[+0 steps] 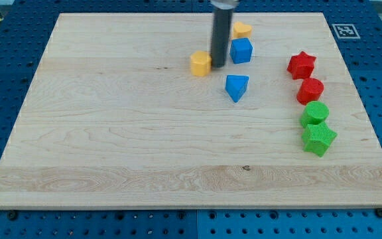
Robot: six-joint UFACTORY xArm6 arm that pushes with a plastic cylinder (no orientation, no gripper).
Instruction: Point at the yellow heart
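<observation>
The green star (319,139) sits nearest on the table (111,146). Far up-left of it, the tool's tip (218,66) rests just right of 1 yellow block (201,64), grasping nothing.

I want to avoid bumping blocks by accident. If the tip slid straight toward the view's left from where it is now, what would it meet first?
Most likely the yellow block: my tip sits just to its right, about touching, though depth is hard to judge. Beyond it, the board looks free.
</observation>
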